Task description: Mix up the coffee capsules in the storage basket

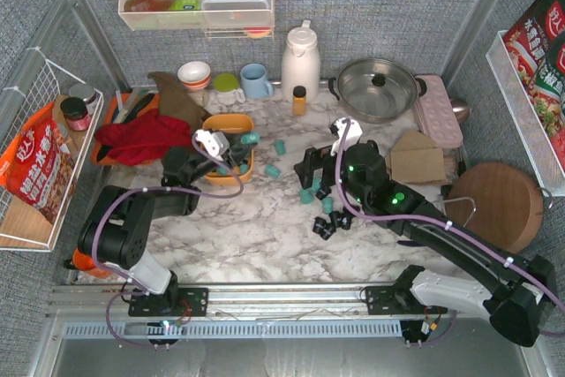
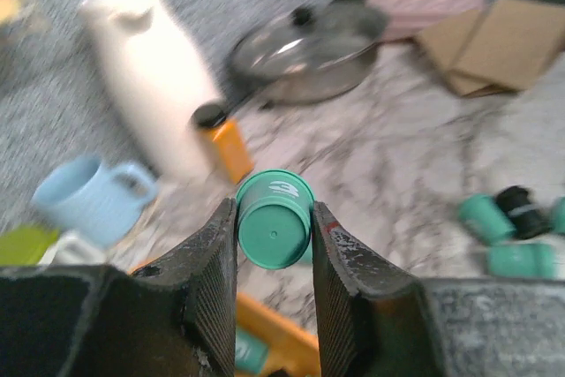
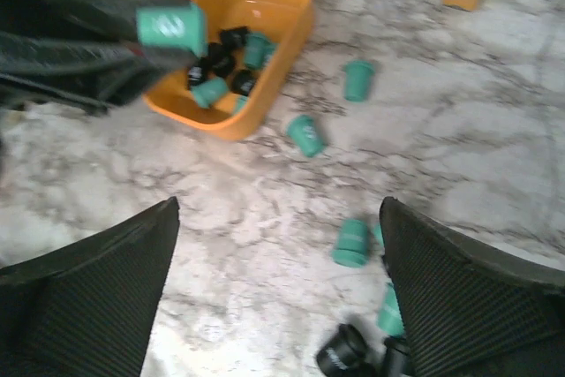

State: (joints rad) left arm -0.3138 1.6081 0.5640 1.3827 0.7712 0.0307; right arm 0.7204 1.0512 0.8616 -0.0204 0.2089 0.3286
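L gripper (image 2: 274,218) clamps teal capsule (image 2: 275,203) above basket (image 3: 231,121); R gripper (image 3: 278,209) fully open, holds nothing, over loose capsules (image 3: 351,243) on table (image 3: 494,130).

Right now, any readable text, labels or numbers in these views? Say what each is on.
Nothing can be quoted with confidence.
Red packets, right wire rack: white Chinese characters, too small to read.
Orange bag, left wire basket: white characters, too blurred.
Teal capsule between the left jaws: pale mark on its side, unreadable.
Black capsule on the table: white print, blurred.
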